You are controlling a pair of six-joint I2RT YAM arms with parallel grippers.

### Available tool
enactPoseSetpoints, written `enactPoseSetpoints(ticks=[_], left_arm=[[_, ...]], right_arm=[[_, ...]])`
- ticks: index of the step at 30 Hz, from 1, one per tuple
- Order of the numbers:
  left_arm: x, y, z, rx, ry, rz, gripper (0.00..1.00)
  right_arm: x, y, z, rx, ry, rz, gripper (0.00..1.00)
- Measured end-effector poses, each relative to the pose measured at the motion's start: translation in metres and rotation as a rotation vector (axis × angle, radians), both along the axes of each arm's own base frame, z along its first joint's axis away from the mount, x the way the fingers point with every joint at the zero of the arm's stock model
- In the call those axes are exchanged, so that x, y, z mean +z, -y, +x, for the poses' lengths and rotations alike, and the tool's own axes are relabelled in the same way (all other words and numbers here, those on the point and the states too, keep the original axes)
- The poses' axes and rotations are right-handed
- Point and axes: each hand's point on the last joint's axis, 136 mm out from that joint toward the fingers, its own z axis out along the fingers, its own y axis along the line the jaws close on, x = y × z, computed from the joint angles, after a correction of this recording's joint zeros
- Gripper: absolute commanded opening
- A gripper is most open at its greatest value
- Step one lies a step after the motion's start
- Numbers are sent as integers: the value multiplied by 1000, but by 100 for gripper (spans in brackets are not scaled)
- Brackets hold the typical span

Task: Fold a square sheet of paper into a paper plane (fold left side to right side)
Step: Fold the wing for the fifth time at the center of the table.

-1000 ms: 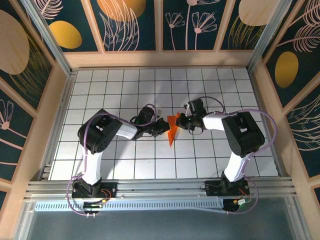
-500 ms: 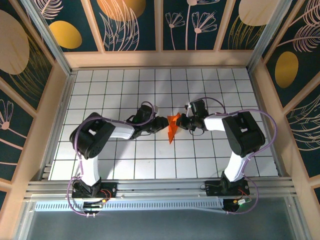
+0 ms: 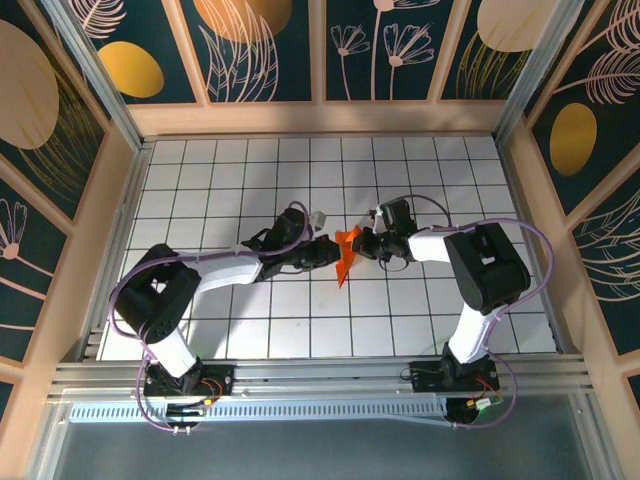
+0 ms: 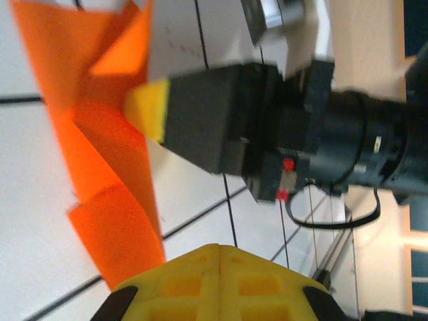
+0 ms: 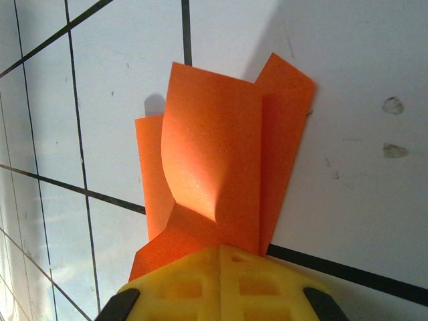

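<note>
The orange paper sits near the middle of the white grid table, slightly right of the table's centre line. It is a small creased shape that narrows to a point toward the table's near edge. It does not lie flat. In the right wrist view one panel curls up off the table surface, with a straighter flap beside it and a shorter layer behind on the left, and all the layers gather toward the bottom. In the left wrist view the paper shows sharp folds and a raised corner at its top.

The right gripper comes in from the table's right half with its yellow pads pressed together on the gathered end of the paper, the layers running in between them. From the left wrist camera, one of its yellow fingertips shows against the sheet with an orange flap over it.

The left gripper reaches in from the table's left half, raised over the table's middle. Its yellow pads are closed flush against each other. The paper's lower corner meets the outer edge of one pad, to the side of the seam, and I cannot tell whether any paper is pinched there.

The left arm and right arm rise from the table's near edge. Patterned walls stand along the table's other three sides.
</note>
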Motion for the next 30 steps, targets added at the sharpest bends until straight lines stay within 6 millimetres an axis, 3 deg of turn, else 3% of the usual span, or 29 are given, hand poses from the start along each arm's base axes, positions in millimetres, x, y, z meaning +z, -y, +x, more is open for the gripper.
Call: enactPoseSetpoints(ticks=[6, 14, 30], left_arm=[[-15, 18, -6, -48, -36, 16, 3], [-42, 18, -10, -62, -91, 53, 3], [-66, 13, -16, -66, -134, 93, 3]], right_arm=[[0, 0, 0, 0, 0, 0, 0], [0, 0, 0, 0, 0, 0, 0], [0, 0, 0, 5, 3, -3, 0]])
